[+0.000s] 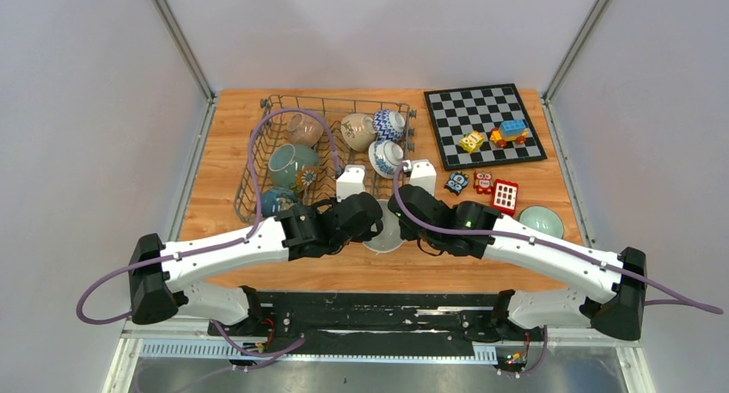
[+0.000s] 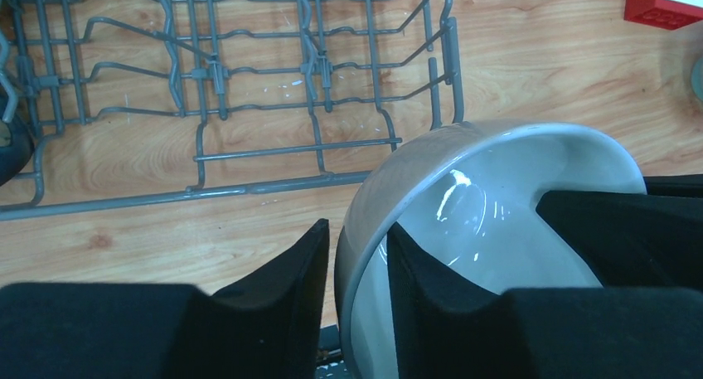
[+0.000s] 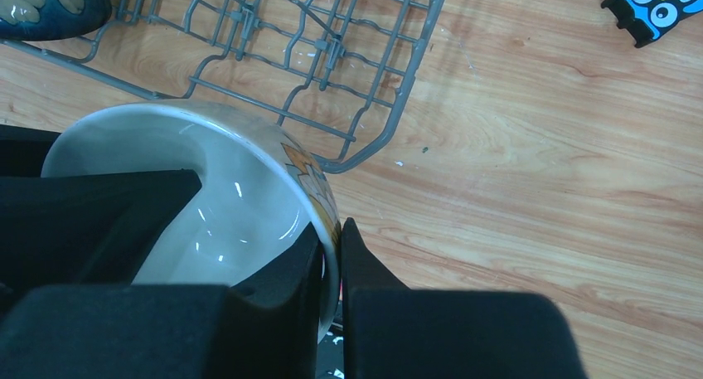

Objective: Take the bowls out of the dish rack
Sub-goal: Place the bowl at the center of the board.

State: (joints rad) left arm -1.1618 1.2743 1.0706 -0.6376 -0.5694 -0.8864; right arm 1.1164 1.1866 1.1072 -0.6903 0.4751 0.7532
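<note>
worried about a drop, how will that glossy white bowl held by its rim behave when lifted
The glossy white glazed bowl looks rigid but probably slippery: highlights shine inside, and the right tool pinches only its thin rim. It seems heavy for that pinch, so it may pivot. Likely brittle; a knock on the grey wire dish rack nearby could chip it.

Light-brown wooden desk (image 1: 215,214), grain running L–R. Far-left part: large rectangular grey metal wire dish rack (image 1: 335,100), sat flat on the wood. Far-right: square black-and-white chessboard (image 1: 464,125), just beside the rack, slightly skewed. In front of the board, in a row on bare wood: small blue owl-face tile (image 1: 456,183), small red robot-face tile (image 1: 483,182), red block w/ white squares (image 1: 505,196). Near-right, apart from them: pale green ceramic bowl (image 1: 541,221), upright. Glossy white ceramic bowl (image 1: 384,236) at the rack's near-right corner; can't tell if it touches the desk.
</note>
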